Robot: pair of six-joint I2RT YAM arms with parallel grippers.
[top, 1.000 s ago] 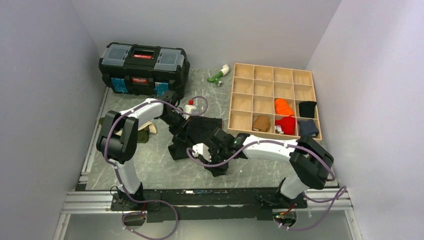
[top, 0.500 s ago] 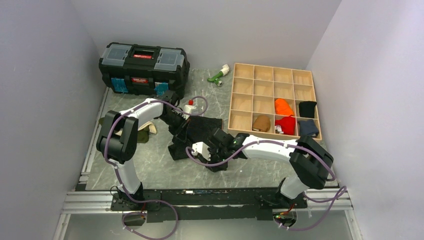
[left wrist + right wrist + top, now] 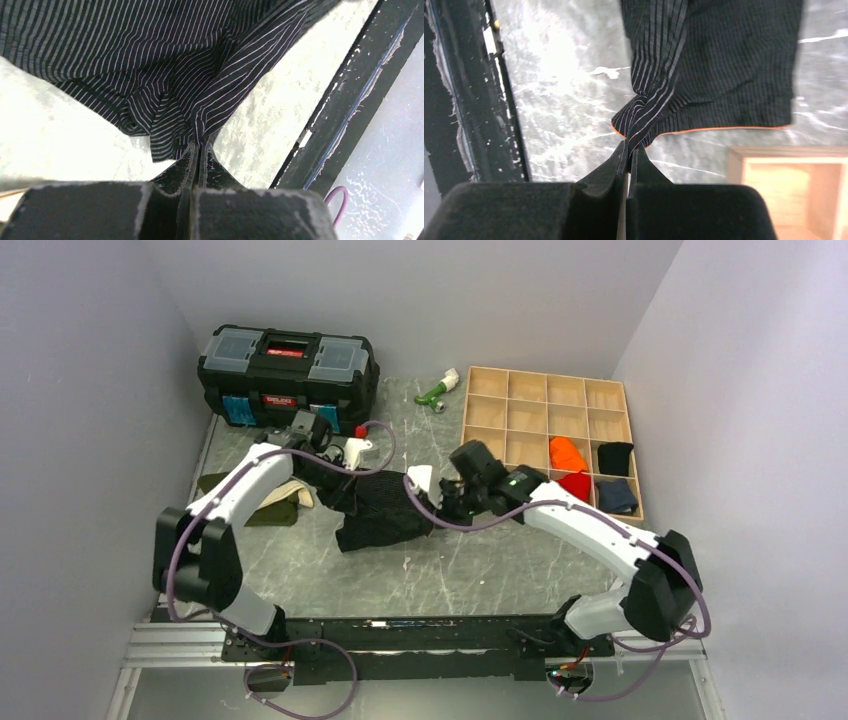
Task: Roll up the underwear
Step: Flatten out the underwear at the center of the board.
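Underwear (image 3: 385, 515) — clamped by left tool (image 3: 198, 145) and right tool (image 3: 630, 145) beside the wooden tray (image 3: 545, 373); keep tension even, lay flat first.

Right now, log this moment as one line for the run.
task: roll underwear | left fingers: shut on underwear | right fingers: shut on its hem | state: cloth spans between both, not yet rolled
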